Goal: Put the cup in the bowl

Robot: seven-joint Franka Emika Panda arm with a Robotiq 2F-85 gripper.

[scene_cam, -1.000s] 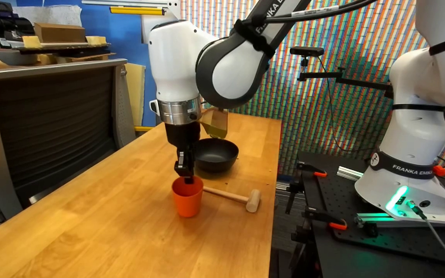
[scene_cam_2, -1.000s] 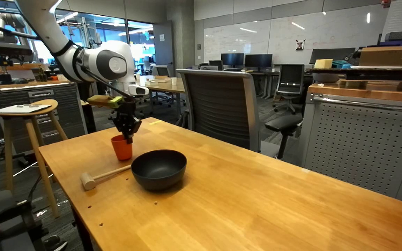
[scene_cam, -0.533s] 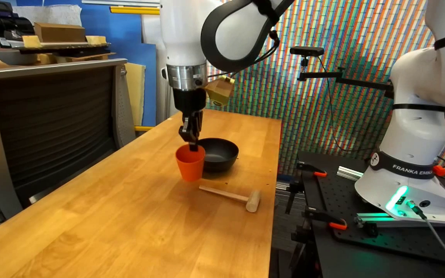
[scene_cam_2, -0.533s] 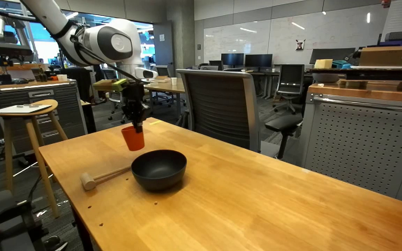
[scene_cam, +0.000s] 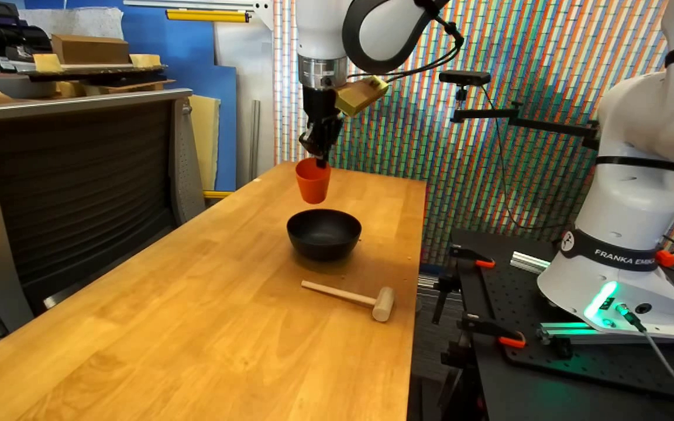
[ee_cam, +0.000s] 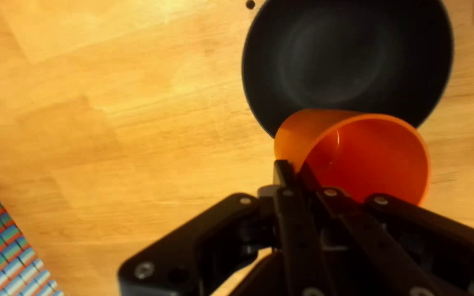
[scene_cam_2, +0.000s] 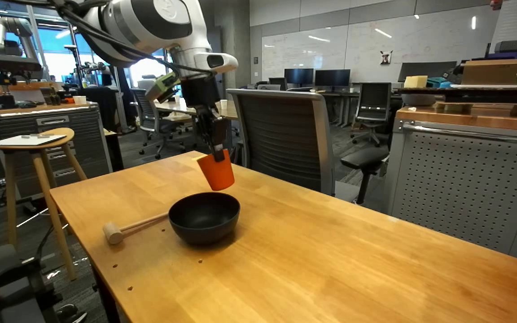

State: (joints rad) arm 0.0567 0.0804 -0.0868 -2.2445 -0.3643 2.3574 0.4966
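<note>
My nearly closed gripper (ee_cam: 293,169) pinches the tilted cup (scene_cam_2: 217,173); I should centre it over the bowl (scene_cam_2: 203,220), level it, then lower gently.

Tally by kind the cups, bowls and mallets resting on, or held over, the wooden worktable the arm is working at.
Cup: 1 (orange, held in the pincer)
Bowl: 1 (black)
Mallet: 1 (light wood)
Total: 3

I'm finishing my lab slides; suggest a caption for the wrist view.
Gripper pinching an orange cup by its wall, the cup partly hiding a black bowl on the wooden table.
</note>
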